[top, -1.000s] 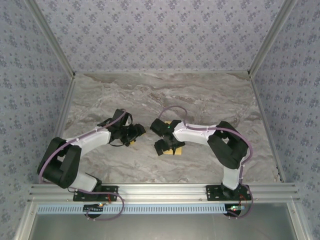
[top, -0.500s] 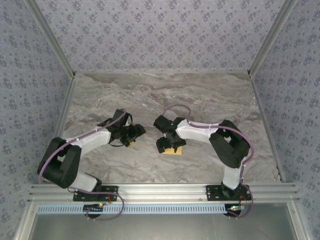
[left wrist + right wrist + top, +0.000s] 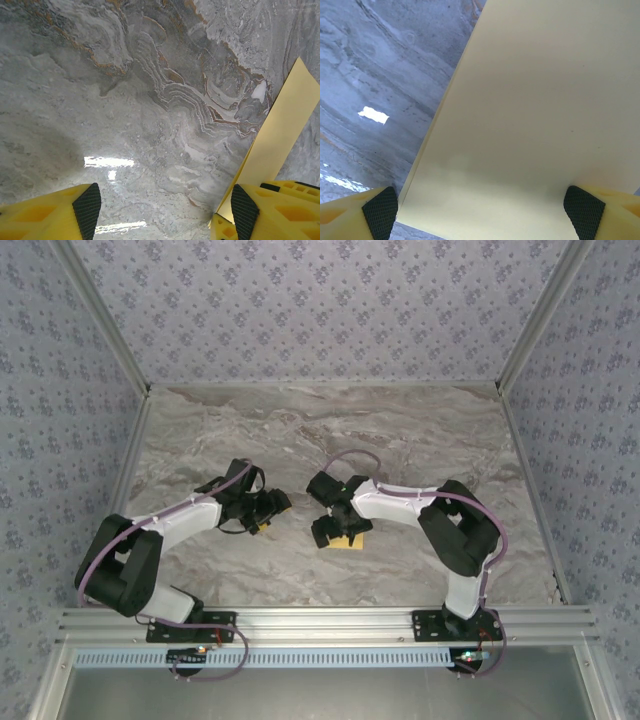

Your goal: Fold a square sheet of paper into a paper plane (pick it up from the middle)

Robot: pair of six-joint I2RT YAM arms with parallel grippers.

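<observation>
The right claw (image 3: 482, 220) (image 3: 335, 518) stands with its jaws spread wide and has hold of nothing. Its two black-padded fingertips (image 3: 381, 219) sit at either side of the square sheet of paper (image 3: 540, 100), which lies flat beneath it. From above, a corner of that yellow sheet (image 3: 352, 539) pokes out on the near side of the claw, on the marbled surface (image 3: 300, 430), a little right of the middle.

The left claw (image 3: 165, 212) (image 3: 272, 504) is also well open, with bare marble between its fingers (image 3: 87, 207). A pale yellow strip of the paper (image 3: 280, 140) slants down beside its right-hand finger; I cannot tell if they touch. The two claws face each other, close but apart.
</observation>
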